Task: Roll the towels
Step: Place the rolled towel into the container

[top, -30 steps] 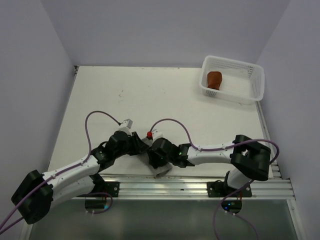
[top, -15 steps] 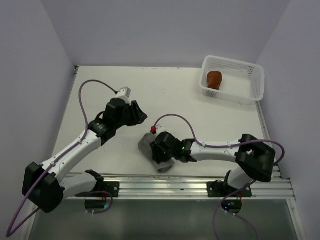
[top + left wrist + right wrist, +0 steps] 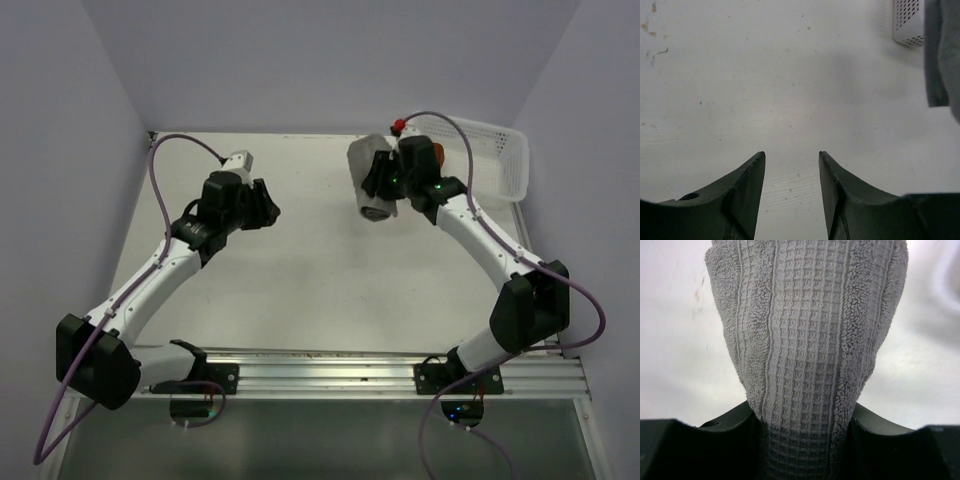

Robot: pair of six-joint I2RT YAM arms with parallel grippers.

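A rolled grey towel (image 3: 372, 188) hangs above the back of the table, just left of the basket, with my right gripper (image 3: 388, 175) shut on it. In the right wrist view the grey towel (image 3: 810, 335) fills the gap between the jaws of the right gripper (image 3: 802, 412) and sticks out well past the tips. The rust-brown towel (image 3: 438, 153) lies in the white mesh basket (image 3: 495, 165), mostly hidden behind the right wrist. My left gripper (image 3: 266, 204) (image 3: 791, 157) hovers over the left middle of the table, open and with nothing in it.
The white basket stands at the back right corner, and its corner (image 3: 910, 22) shows in the left wrist view beside an edge of the grey towel (image 3: 942, 55). Purple-grey walls close in the table on three sides. A metal rail (image 3: 380, 370) runs along the front edge.
My right arm has lifted the grey towel from the front edge and carried it to the back, beside the basket. My left arm has let go, opened and drawn back to the left.
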